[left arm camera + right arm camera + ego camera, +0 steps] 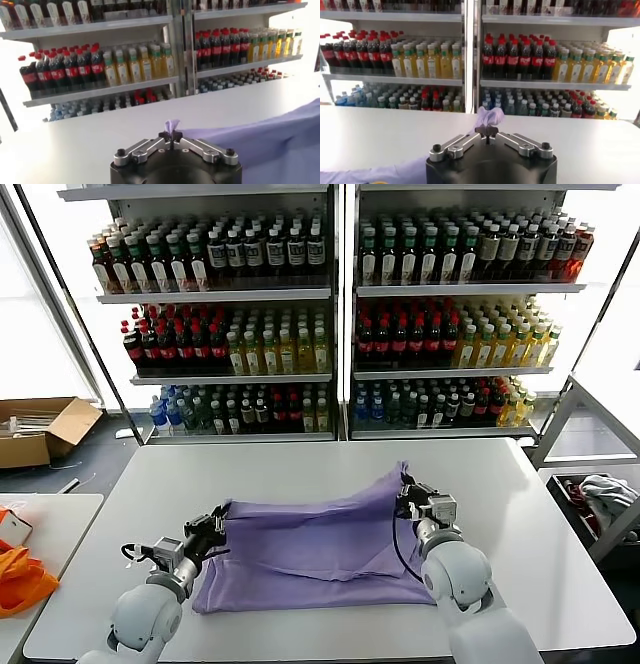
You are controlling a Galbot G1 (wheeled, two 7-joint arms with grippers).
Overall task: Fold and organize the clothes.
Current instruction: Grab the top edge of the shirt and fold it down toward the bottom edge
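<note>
Left hand [213,527]: pinching the lavender T-shirt [310,544] by its edge.
Right hand [408,501]: pinching the far edge.
Progress: partly folded on the bench [520,514]; more folds likely remain.

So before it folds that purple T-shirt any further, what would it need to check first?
1. Left gripper has the cloth: ok, shut on a tuft of the lavender T-shirt.
2. Right gripper has the cloth: ok, a tuft pokes out between its shut fingers.
3. Both grips sit on opposite edges of the shirt: ok in the head view, left gripper on the shirt's left edge, right gripper on its right edge.
4. Shirt lies flat: not ok, it is creased and part folded.
5. White table beyond the shirt is bare for the fold: ok.
6. Exactly which part of the shirt each gripper holds: cannot tell.
</note>
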